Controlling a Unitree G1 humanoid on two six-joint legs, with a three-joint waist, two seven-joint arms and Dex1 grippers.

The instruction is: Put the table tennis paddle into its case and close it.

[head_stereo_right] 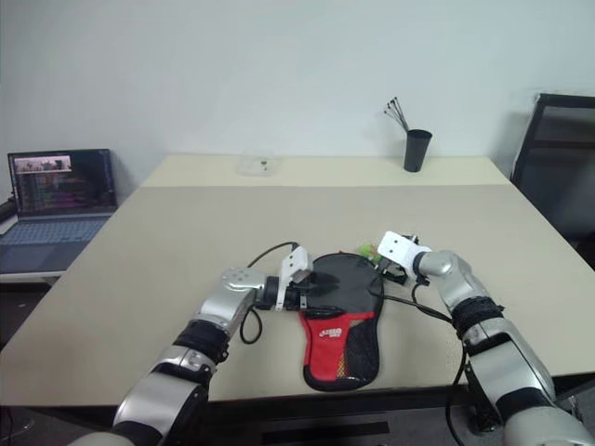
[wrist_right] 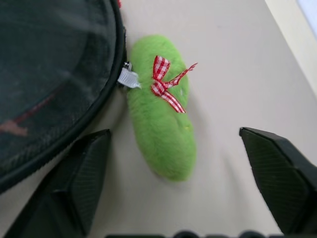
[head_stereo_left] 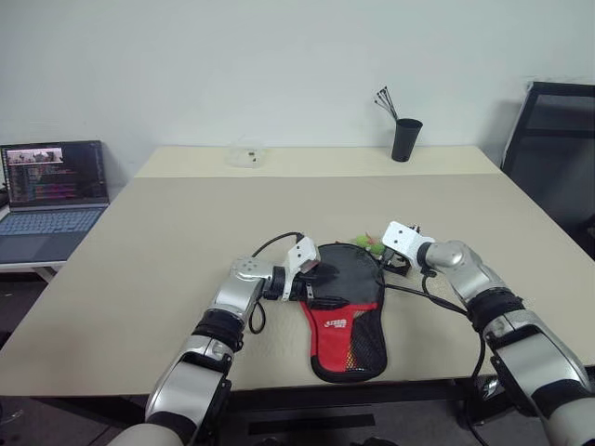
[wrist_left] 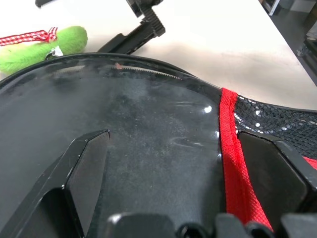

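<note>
The case (head_stereo_left: 346,288) lies flat near the table's front edge, its round black part away from me and its red mesh-pocket part toward me. The paddle is hidden. My left gripper (head_stereo_left: 314,277) is at the round part's left edge, open, with both fingers (wrist_left: 84,168) spread over the glossy black face. A fuzzy green charm (wrist_right: 161,109) with a red checked bow hangs from the zip pull at the case's far right rim. My right gripper (wrist_right: 183,173) is open there, one finger on each side of the charm, touching nothing.
A laptop (head_stereo_left: 51,200) stands open on a low stand to the left of the table (head_stereo_left: 149,279). At the far edge sit a black cup of sticks (head_stereo_left: 405,139) and a small clear container (head_stereo_left: 246,155). A black chair (head_stereo_left: 558,139) is at the right.
</note>
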